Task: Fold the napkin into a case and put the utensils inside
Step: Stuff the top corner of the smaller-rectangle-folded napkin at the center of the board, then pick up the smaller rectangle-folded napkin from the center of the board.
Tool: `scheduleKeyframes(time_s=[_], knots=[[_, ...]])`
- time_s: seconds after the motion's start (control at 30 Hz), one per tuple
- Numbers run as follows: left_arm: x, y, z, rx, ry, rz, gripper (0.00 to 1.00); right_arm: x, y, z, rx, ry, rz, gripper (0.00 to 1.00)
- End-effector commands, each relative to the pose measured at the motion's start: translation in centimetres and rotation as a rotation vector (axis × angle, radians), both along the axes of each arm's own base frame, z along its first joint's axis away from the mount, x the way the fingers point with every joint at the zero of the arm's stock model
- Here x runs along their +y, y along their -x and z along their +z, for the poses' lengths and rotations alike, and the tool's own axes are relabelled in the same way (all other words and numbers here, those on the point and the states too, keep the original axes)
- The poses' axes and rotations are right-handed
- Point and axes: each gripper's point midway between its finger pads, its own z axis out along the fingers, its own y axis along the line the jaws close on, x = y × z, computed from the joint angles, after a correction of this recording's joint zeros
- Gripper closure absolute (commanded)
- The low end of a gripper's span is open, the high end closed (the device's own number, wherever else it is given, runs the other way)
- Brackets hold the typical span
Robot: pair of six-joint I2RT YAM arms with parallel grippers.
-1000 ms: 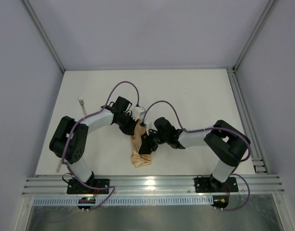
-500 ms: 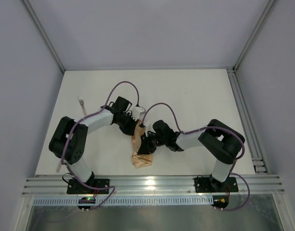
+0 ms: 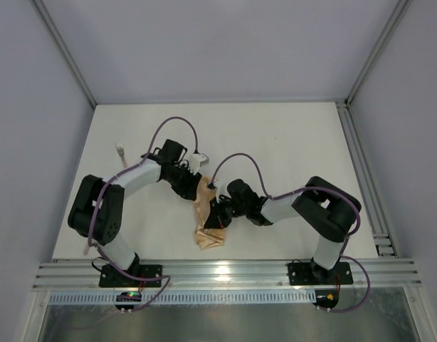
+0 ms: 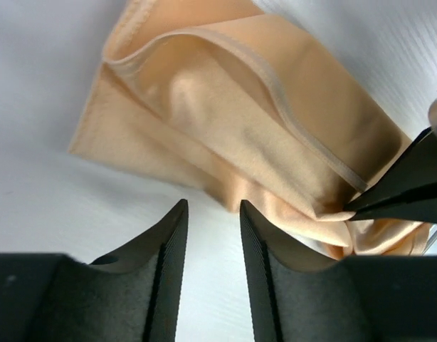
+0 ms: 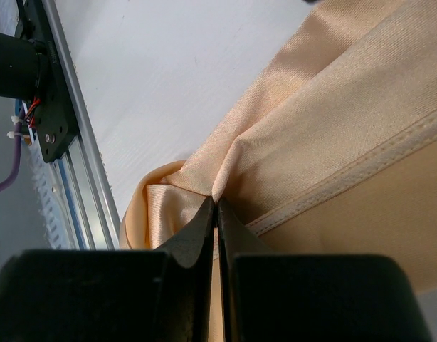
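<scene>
Left jaws, a second ago: shut, up against the far end of the napkin (image 3: 206, 231).
Left jaws now: partly open, with nothing between them. The left arm (image 3: 141, 171) has pulled back a little toward the far left, and the cloth lies just past the tips, not touching them.
Right jaws, a second ago: open, over the middle of the napkin.
Right jaws now: shut tight on a small pinch of cloth, right where a fold bunches up beside the stitched hem. The right arm (image 3: 282, 206) has hardly moved.
Napkin: in the middle of the desk (image 3: 297, 142), nearer the front edge, between the two arms. It is folded into a long narrow shape, a bit rumpled at the near end. One layer stands open like a pocket.
Utensil: one (image 3: 121, 150) lies at the far left of the desk, well apart from the napkin and not inside it yet.
What the change means: the hold has passed from left to right. I think the right jaws now pin the fold so it does not spring open, and the left jaws are free to tidy the cloth or fetch the utensil. The case looks nearly made; the filling is still to do.
Writing: none I can read. No brand or label shows on the cloth, the arms or the desk.
</scene>
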Motion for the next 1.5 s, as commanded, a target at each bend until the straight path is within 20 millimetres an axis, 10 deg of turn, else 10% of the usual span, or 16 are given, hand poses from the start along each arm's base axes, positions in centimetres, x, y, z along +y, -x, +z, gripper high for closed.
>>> scheduleKeyframes(time_s=[0.0, 0.27, 0.67, 1.17, 1.27, 1.47], knots=[[0.3, -1.8, 4.5, -0.089, 0.080, 0.026, 0.60, 0.6, -0.8, 1.8, -0.062, -0.047, -0.020, 0.96], [-1.8, -4.5, 7.4, -0.140, 0.188, 0.101, 0.46, 0.6, -0.7, 1.4, -0.054, -0.056, -0.024, 0.96], [-6.0, -6.6, 4.7, -0.098, 0.147, 0.144, 0.42, 0.6, -0.6, 0.7, -0.043, -0.054, -0.025, 0.96], [-6.0, -7.2, 2.6, -0.086, 0.063, 0.169, 0.73, 0.8, -0.7, 0.7, -0.045, -0.057, -0.023, 0.96], [-5.5, -7.7, 2.8, -0.127, 0.036, 0.169, 0.98, 0.7, -0.6, 0.8, -0.045, -0.054, -0.022, 0.96], [-4.1, -7.3, 2.3, -0.182, -0.009, 0.136, 1.00, 0.5, -0.7, 1.9, -0.067, -0.045, -0.017, 0.84]])
